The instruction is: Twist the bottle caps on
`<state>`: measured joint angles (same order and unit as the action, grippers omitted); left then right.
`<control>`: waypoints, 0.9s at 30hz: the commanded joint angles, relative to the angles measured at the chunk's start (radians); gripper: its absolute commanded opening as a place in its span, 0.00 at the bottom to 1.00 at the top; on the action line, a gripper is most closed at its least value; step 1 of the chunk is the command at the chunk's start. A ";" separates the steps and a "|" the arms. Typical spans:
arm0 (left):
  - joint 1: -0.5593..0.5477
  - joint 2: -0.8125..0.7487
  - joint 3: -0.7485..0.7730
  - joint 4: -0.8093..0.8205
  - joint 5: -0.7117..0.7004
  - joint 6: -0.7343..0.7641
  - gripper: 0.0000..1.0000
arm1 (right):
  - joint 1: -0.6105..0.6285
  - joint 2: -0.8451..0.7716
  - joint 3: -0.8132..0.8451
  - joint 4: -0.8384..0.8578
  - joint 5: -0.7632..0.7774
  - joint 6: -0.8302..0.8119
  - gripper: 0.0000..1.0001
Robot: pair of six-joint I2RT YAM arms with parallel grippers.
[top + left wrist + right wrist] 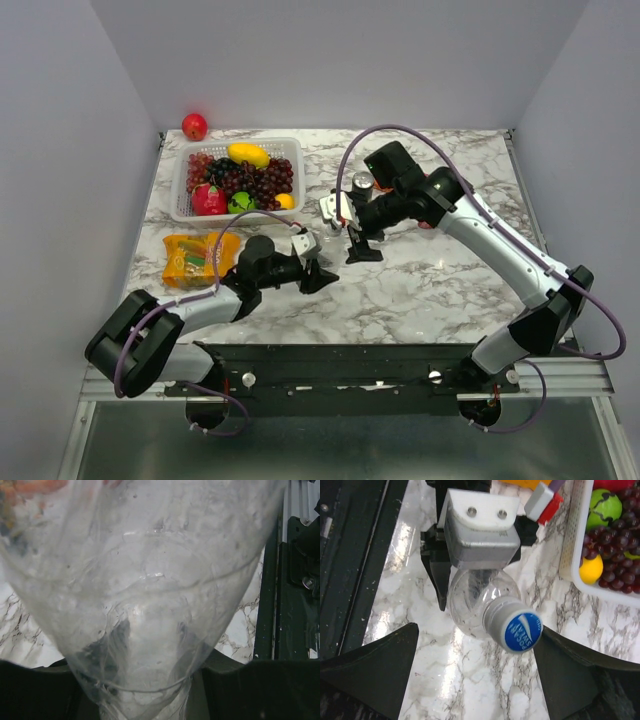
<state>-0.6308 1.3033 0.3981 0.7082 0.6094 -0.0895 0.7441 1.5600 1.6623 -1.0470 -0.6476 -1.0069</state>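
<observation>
Right up against your left wrist camera was the bottle (150, 605): clear, crinkly plastic filling nearly the whole shot. Your left gripper (142, 685) was pinched in narrow around it, with a dark finger on either side at the bottom of the view.

Room-wise, you were working about mid-table (440, 285), a bit left of centre. The black rail (330, 375) ran along the near edge and plain walls (60, 150) boxed in the left, back and right. The biggest stretch of bare marble was to the right of the arms and in front of them. The left side was tighter, with an orange packet (190, 258) near the left arm.

From your right wrist camera the bottle was tipped over so the blue cap (521, 631) faced the lens. The cap had white lettering and sat on a grey-looking neck; I couldn't tell how tight it was. Your right gripper (479, 645) had its fingers spread wide, one on each side of the cap and not touching it.

The white basket (180, 190) at the back left held dark grapes (255, 183), a yellow fruit (248, 153), something red (209, 200) and a small lemon (285, 200). A red apple (194, 126) sat outside it, by the back wall.
</observation>
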 commanded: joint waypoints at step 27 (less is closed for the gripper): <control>0.054 0.013 0.146 -0.188 0.145 0.111 0.00 | -0.060 0.017 0.065 0.142 -0.235 0.172 1.00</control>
<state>-0.5716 1.3041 0.5171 0.5503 0.7155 -0.0219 0.6785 1.5944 1.8053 -0.9791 -0.8482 -0.8047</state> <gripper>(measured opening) 0.505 0.995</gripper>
